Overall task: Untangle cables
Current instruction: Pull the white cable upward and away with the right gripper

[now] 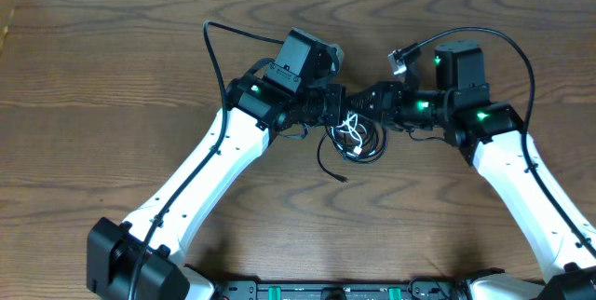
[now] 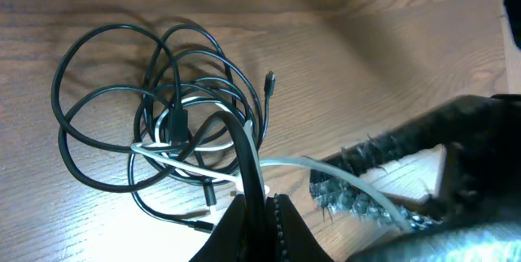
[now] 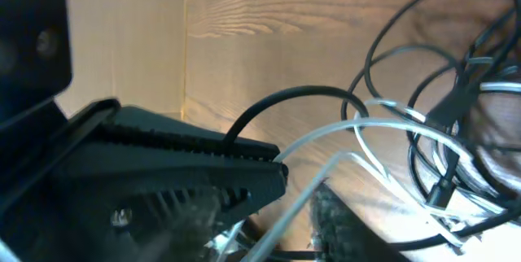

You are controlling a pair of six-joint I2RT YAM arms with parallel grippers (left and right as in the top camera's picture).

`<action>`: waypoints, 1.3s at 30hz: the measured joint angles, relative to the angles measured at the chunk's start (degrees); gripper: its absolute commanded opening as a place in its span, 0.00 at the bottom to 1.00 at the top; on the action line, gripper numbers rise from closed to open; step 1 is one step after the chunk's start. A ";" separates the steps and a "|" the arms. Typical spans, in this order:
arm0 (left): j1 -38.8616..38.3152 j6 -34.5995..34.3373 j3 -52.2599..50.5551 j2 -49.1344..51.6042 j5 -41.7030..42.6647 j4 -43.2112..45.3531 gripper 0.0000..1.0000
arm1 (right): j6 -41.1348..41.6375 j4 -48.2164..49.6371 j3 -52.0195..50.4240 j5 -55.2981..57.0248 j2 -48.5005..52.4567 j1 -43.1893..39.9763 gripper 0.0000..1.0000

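Tangle of cables [image 1: 354, 137] mid-table [image 1: 112, 76], both grippers crowding it. Left gripper [image 2: 260, 205] clamped on cables; right gripper [image 3: 301, 189] half-closed around one white cable [image 2: 293, 161] — hold unclear. Black cables overlap — uncountable.

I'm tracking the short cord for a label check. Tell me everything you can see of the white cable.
The white cable is thin, smooth and limp, plastic-looking. It lies looped through the heap of black cables on the wooden table. One stretch leaves the heap, passes the shut left gripper beside a black strand, and runs on between the right gripper fingers. Its plug ends are not clear.
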 measured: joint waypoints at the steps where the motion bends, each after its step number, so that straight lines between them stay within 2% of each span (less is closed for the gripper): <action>1: 0.00 0.00 0.00 0.00 0.02 0.00 0.09 | 0.28 0.02 0.00 0.37 0.00 0.02 0.06; 2: 0.00 0.00 0.00 0.00 0.02 -0.02 0.15 | 0.35 0.02 0.00 0.61 0.00 0.02 0.01; 4: 0.00 0.02 0.00 0.00 0.11 0.00 0.22 | 0.92 -0.11 0.00 1.40 0.00 0.02 0.02; 17: 0.00 -0.17 0.00 0.00 0.42 0.15 0.22 | 0.02 -8.46 0.00 12.17 0.00 0.02 0.01; 18: 0.00 -0.20 0.00 0.00 0.39 0.11 0.24 | 0.00 -8.46 0.00 12.50 0.00 0.02 0.01; 19: 0.00 -0.15 0.00 0.00 0.35 0.02 0.34 | 0.02 -8.41 0.00 12.79 0.00 0.02 0.01; 21: -0.02 0.15 0.00 0.00 -0.39 -0.87 0.41 | -0.04 -7.43 0.00 12.85 0.00 0.00 0.01; 24: -0.02 -0.04 0.00 0.00 -2.73 -3.82 0.54 | -0.11 -2.29 0.00 11.10 -0.04 -0.22 0.02; 29: -0.02 -0.39 0.00 0.00 -5.55 -6.82 0.58 | 1.14 9.20 0.33 6.84 -2.75 -1.81 0.02; 31: -0.02 -0.35 0.00 0.00 -5.81 -7.06 0.64 | 2.14 11.78 1.25 6.27 -4.42 -2.58 0.02; 39: -0.02 -0.44 0.00 0.00 -6.86 -7.06 0.65 | 9.29 28.41 9.81 4.83 -11.08 -4.46 0.01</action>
